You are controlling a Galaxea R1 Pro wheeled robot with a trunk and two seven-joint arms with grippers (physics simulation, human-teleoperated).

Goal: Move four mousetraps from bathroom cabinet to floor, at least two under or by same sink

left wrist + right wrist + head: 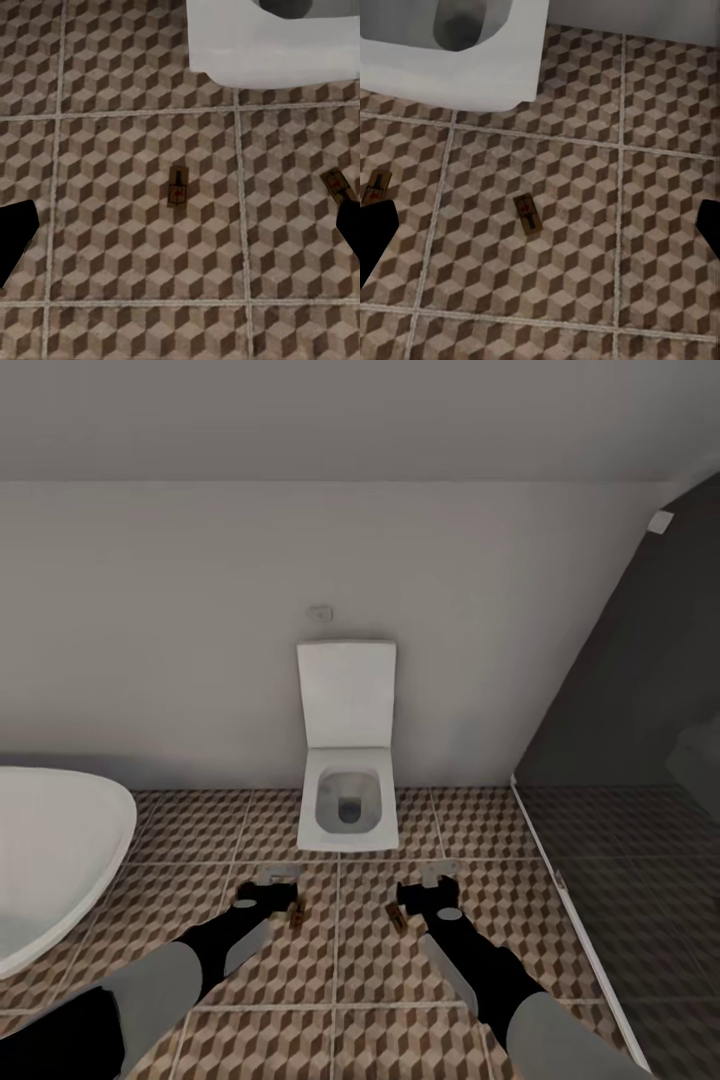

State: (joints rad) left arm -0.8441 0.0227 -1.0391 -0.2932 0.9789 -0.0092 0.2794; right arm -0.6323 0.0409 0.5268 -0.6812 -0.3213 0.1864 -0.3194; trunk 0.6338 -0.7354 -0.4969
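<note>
Two mousetraps lie flat on the cube-patterned bathroom floor in front of the toilet. One mousetrap rests just below my left gripper, which hangs open above it with nothing between its fingers. The other mousetrap lies below my right gripper, also open and holding nothing. Each wrist view catches the neighbouring trap at its edge, the right-hand mousetrap and the left-hand mousetrap. The cabinet and the sink are out of view.
A white square toilet with its lid raised stands against the back wall, close ahead of both grippers. The rim of a white oval bathtub fills the left. A glass shower partition over dark grey floor closes off the right.
</note>
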